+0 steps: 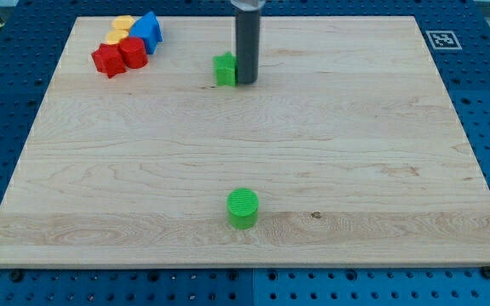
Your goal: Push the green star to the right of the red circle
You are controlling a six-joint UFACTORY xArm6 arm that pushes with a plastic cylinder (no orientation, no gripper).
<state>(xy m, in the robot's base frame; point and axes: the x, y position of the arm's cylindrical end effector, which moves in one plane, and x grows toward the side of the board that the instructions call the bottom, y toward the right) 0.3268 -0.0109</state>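
Observation:
The green star [225,69] lies on the wooden board near the view's top, just left of centre. My tip [247,82] stands right against the star's right side, touching or nearly touching it. The red circle [132,53] sits in a cluster at the view's top left, well to the left of the star. Part of the star's right edge is hidden behind the rod.
The cluster at the top left also holds a red star [107,60], a yellow block [121,29] and a blue block [147,28]. A green cylinder [242,208] stands near the bottom centre. The wooden board [356,153] lies on a blue pegboard table.

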